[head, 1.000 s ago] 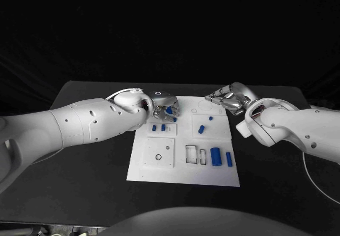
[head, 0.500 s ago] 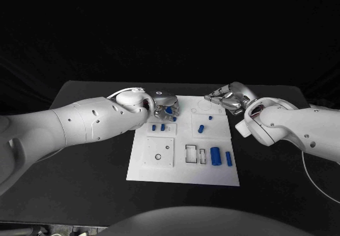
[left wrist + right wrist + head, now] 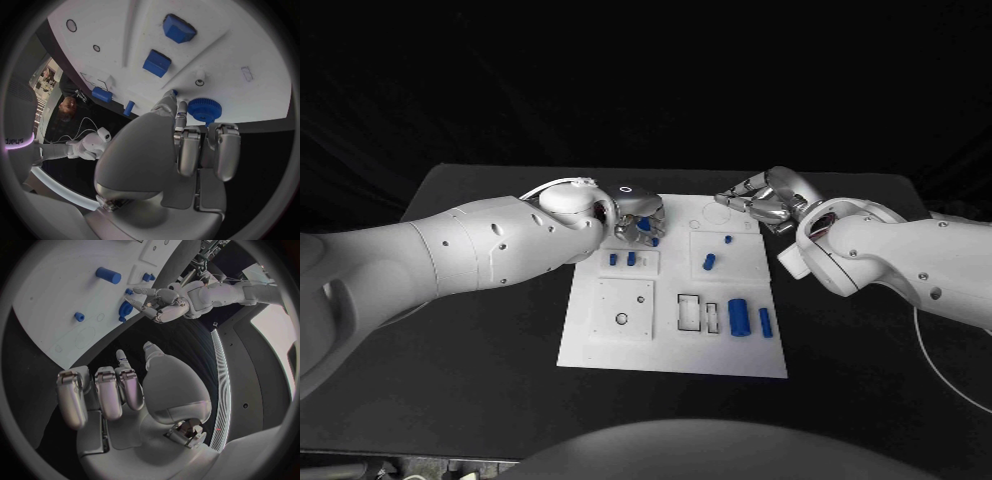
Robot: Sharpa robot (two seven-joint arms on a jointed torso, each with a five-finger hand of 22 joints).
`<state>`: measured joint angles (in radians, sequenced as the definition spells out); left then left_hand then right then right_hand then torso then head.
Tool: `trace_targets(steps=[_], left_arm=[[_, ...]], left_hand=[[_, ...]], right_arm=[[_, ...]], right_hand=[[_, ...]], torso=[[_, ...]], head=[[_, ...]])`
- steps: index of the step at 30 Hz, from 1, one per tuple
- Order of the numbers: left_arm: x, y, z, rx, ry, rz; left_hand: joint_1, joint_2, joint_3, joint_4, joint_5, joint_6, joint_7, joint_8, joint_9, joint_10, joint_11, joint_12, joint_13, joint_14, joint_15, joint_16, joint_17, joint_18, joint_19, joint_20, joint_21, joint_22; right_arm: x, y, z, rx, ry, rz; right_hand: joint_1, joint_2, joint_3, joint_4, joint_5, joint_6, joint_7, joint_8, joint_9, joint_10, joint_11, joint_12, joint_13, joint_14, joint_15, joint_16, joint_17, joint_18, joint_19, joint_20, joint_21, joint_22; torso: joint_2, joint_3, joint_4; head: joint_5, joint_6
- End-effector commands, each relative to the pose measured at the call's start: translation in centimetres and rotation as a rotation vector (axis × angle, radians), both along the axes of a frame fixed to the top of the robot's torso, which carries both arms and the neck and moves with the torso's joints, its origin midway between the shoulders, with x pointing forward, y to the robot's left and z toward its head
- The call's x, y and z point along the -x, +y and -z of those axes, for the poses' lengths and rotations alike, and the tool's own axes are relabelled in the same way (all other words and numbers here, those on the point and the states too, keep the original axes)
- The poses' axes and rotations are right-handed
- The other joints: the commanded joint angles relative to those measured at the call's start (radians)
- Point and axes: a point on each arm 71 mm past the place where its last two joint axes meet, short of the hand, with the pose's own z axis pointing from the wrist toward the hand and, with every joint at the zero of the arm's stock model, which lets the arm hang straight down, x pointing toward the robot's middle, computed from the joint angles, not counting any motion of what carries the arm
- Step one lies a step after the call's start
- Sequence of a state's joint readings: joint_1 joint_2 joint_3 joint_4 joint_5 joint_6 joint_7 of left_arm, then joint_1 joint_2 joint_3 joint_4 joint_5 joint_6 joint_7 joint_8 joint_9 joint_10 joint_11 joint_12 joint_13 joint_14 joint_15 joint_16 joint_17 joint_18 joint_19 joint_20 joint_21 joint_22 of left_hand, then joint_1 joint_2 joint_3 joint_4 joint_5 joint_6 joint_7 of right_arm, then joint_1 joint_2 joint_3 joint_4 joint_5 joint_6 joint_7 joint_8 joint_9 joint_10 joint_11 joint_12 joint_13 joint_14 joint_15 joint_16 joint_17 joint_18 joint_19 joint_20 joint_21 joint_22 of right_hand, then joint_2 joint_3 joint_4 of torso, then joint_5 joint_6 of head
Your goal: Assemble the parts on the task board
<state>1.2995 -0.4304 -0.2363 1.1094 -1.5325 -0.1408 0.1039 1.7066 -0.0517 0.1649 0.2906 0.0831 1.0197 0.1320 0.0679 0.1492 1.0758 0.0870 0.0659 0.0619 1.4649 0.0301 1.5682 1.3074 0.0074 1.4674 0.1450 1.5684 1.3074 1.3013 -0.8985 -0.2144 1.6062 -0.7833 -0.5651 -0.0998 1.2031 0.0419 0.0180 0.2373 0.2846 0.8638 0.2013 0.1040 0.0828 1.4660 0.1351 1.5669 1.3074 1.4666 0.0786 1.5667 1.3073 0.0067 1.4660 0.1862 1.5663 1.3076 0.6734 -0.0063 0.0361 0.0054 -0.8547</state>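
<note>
pinching a small blue piece (image 3: pixel 204 109) in the left hand (image 3: pixel 636 222) over the far left corner of the task board (image 3: pixel 629 356), apparently placing it; right hand (image 3: pixel 759 203) hovering at the far right corner, fingers curled on nothing. next, seemingly, lowering the piece squarely onto its seat.
</note>
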Motion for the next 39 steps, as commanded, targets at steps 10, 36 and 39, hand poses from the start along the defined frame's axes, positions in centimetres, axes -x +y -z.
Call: trace_targets(steps=[10, 36, 39], left_arm=[[0.11, -0.53, 0.24, -0.031, 0.023, 0.021], [0.06, -0.6, 0.46, -0.069, 0.026, 0.03], [0.05, -0.61, 0.5, -0.073, 0.029, 0.03]], left_hand=[[0.013, -0.005, 0.019, -0.001, -0.006, 0.012, -0.008, 0.004, -0.003, 0.01, -0.009, 0.001, -0.001, 0.106, -0.003, 0.003, 0.263, -0.007, 0.103, -0.003, 0.002, 0.263], [0.022, -0.01, 0.047, -0.001, -0.006, 0.03, -0.012, 0.008, -0.007, 0.027, -0.014, 0.001, -0.001, 0.106, -0.008, 0.003, 0.263, -0.007, 0.103, -0.004, 0.002, 0.263], [0.02, -0.01, 0.055, -0.001, -0.006, 0.042, -0.014, 0.012, -0.006, 0.038, -0.018, 0.003, 0.0, 0.106, -0.011, 0.003, 0.263, -0.007, 0.103, -0.004, 0.002, 0.263]], right_arm=[[0.07, 0.23, 0.13, 0.006, 0.014, -0.017], [0.15, 0.35, 0.17, 0.007, 0.021, -0.022], [0.15, 0.35, 0.16, 0.007, 0.021, -0.022]], right_hand=[[0.006, 0.001, -0.006, -0.002, 0.001, 0.006, 0.004, 0.006, 0.001, 0.105, -0.001, 0.004, 0.263, 0.104, 0.0, 0.004, 0.264, -0.007, 0.105, 0.002, 0.004, 0.263], [0.005, 0.0, -0.007, -0.001, 0.0, 0.006, 0.004, 0.006, 0.001, 0.105, -0.001, 0.004, 0.263, 0.104, 0.0, 0.004, 0.264, -0.007, 0.105, 0.002, 0.004, 0.263], [0.005, 0.0, -0.009, 0.0, 0.0, 0.006, 0.004, 0.006, 0.001, 0.105, -0.001, 0.004, 0.263, 0.104, 0.0, 0.004, 0.264, -0.007, 0.105, 0.002, 0.004, 0.263]], torso=[[0.0, 0.0002, 0.0002], [0.0, -0.0003, 0.0001], [0.0, -0.0002, 0.0]], head=[[-0.002, -0.001], [0.0, -0.003], [0.0, -0.003]])
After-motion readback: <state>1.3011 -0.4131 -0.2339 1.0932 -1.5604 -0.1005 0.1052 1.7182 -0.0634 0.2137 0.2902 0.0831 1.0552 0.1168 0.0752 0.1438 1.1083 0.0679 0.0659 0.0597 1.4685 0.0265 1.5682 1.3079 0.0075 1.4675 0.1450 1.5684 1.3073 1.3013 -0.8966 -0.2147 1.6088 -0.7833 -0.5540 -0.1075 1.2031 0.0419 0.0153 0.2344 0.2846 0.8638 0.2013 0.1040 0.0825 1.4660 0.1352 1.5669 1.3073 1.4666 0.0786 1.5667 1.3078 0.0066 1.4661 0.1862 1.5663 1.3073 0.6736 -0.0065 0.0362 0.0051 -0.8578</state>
